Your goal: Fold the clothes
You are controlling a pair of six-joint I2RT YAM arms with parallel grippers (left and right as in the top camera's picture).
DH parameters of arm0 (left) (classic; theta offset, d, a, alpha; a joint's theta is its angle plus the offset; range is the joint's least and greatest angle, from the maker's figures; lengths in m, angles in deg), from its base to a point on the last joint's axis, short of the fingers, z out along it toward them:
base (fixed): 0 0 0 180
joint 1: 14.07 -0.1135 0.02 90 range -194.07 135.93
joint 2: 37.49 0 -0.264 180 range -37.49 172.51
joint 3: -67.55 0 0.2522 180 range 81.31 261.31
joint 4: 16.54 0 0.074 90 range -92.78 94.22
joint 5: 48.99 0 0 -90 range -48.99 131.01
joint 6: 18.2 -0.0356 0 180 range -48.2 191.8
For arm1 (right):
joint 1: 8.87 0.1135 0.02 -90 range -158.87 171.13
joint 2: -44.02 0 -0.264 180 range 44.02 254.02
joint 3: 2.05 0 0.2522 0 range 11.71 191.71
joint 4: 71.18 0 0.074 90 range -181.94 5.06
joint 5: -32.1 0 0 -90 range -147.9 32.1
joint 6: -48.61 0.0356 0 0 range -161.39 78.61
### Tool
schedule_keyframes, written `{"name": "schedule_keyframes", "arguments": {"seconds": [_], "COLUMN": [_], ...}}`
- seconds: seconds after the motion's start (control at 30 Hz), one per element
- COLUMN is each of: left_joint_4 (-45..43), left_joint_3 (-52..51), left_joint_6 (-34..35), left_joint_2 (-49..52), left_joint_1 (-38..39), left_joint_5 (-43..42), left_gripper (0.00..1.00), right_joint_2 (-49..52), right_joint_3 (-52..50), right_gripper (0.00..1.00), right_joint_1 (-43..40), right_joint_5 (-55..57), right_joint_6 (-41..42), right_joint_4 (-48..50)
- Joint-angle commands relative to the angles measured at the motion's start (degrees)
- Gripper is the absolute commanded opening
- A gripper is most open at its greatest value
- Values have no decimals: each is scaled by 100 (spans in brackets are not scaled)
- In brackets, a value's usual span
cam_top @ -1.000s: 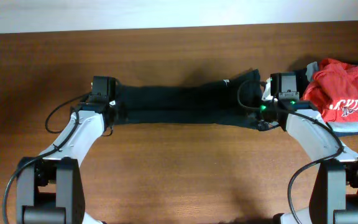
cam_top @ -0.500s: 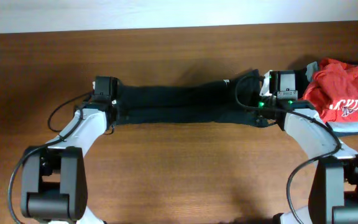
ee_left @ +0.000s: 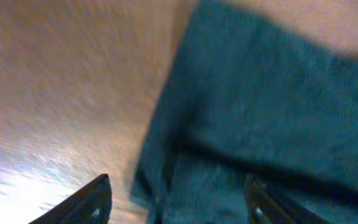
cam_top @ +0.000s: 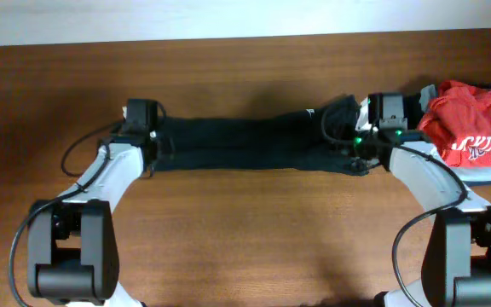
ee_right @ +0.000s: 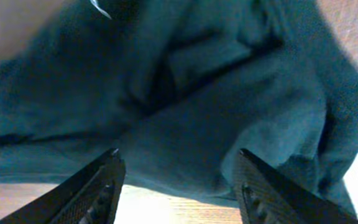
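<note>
Black shirt [cam_top: 245, 145] lying as long band, left to right across table [cam_top: 245, 247]. Left gripper [ee_left: 178, 202] over left end, right gripper [ee_right: 179, 180] over right end; fingers apart on both, equally near.

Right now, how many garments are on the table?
4: black shirt stretched across the middle, red shirt at far right, grey and dark garments under it. More may be hidden.

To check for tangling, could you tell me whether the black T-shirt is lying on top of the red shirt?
No, the black T-shirt lies stretched on the table, ending short of the red shirt.
</note>
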Motion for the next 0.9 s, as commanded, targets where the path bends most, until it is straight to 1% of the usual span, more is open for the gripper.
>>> {"name": "schedule_keyframes", "arguments": {"seconds": [0.0, 0.07, 0.23, 0.4, 0.53, 0.6, 0.63, 0.67, 0.7, 0.73, 0.87], "left_joint_4": [39, 39, 291, 466, 483, 535, 544, 544, 544, 544, 487], "left_joint_3": [376, 428, 433, 433, 433, 433, 433, 433, 433, 433, 433], "left_joint_6": [-184, -186, -365, -479, -881, -905, -1038, -1272, -1491, -1663, -2144], "left_joint_2": [48, 48, 50, 50, 50, 50, 57, 79, 98, 138, 343], "left_joint_1": [-125, -160, -164, -181, -363, -531, -605, -686, -761, -820, -975], "left_joint_5": [37, -26, -634, -713, -719, -772, -903, -1141, -1377, -1554, -1847], "left_gripper": [72, 73, 73, 77, 79, 84, 87, 87, 92, 92, 99], "right_joint_2": [-284, -284, -284, -284, -284, -284, -284, -284, -284, -284, -284], "right_joint_3": [503, 612, 621, 621, 621, 621, 621, 621, 621, 621, 621], "right_gripper": [64, 66, 67, 68, 69, 70, 70, 70, 70, 70, 70], "right_joint_1": [-35, -35, -35, -35, -37, -37, -35, -37, -37, -37, -37], "right_joint_5": [-52, -55, -57, -63, -118, -118, -118, -118, -118, -118, -118], "right_joint_6": [-212, -212, -210, -234, -275, -323, -361, -358, -358, -358, -356], "right_joint_4": [-177, -271, -507, -741, -872, -953, -981, -1021, -1043, -1062, -1082]}}
